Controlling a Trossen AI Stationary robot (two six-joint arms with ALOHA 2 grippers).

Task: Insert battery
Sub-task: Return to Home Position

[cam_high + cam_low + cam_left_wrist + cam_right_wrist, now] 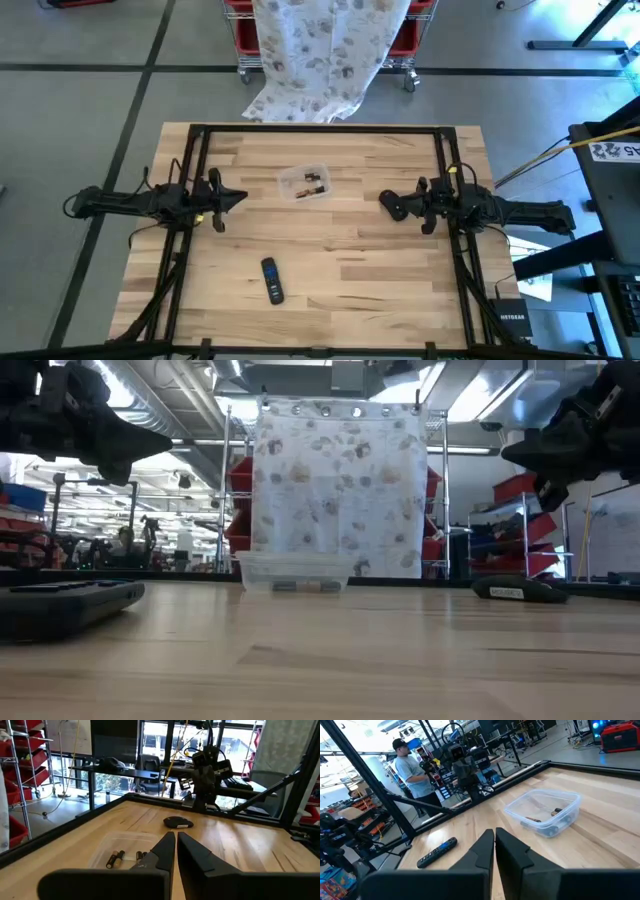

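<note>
- The left hand (235, 197) hangs above the table (380, 270) near its own side rail. Its fingers are drawn together and nothing is between them.
- The right hand (390, 204) faces it from the opposite side, also above the wood, with fingers together and empty.
- Ahead of both sets of fingertips, roughly between the two hands, sits a clear tub (305, 183). A few loose batteries (116, 859) lie on its floor.
- The remote (271, 280) lies flat on the table, off to the side of both hands toward the front edge and well apart from each. It rests button-side up, so I cannot tell from here whether the battery lid underneath is fully seated.
- By my reading the work on the remote has yet to begin.
- To begin it, the hands should move in toward the remote and the batteries.
- Neither hand should dip on the way, because the black mouse by the right hand is close enough for a low sweep to clip.
- The fingers are best left together until the grasp, so nothing can snag on the frame rails beside each wrist.
- One hand needs to go to the remote, which must be handled to insert the battery.
</note>
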